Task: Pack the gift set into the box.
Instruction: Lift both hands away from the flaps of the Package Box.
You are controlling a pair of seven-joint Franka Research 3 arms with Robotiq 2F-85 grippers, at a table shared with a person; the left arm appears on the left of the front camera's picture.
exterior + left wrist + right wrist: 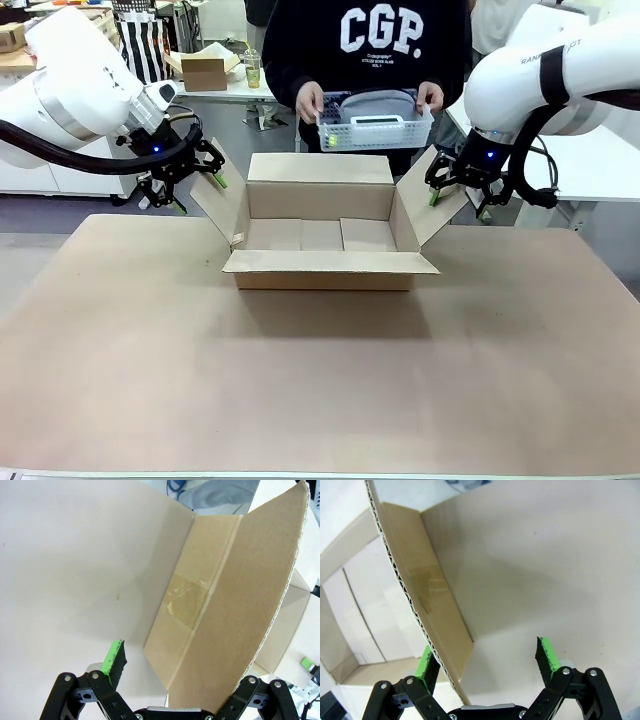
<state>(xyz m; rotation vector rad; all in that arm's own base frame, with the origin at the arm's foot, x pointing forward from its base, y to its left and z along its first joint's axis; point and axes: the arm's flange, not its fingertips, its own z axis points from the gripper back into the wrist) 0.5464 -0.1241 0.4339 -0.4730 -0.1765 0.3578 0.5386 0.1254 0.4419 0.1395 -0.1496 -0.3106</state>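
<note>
Front view: you have one box point(320, 235) standing open at the middle of the table point(320, 400), with all four flaps spread. The left gripper point(200, 193) sits at the box's 9 o'clock and the right gripper point(459, 203) at its 3 o'clock, each astride a side flap. At 12 o'clock, beyond the box, a person holds one white basket point(375, 135) off the table in two hands point(310, 100). The basket holds a grey item and a small white one, too small to tell further.

Left wrist view: this gives you the grip up close. The left gripper point(182, 665) is released, jaws wide. One green pad point(114, 657) stands clear of the cardboard on the outer side, and the other finger is hidden behind the flap. One patch of clear tape point(187, 600) lies on the box's outer wall beside the fold.

Right wrist view: both green pads show here. The right gripper point(485, 655) is also released. The flap's corrugated edge runs down from 11 o'clock, just beside the pad point(425, 662) at 7 o'clock and well apart from the other. The bare box floor point(365, 620) lies at 9 o'clock.
</note>
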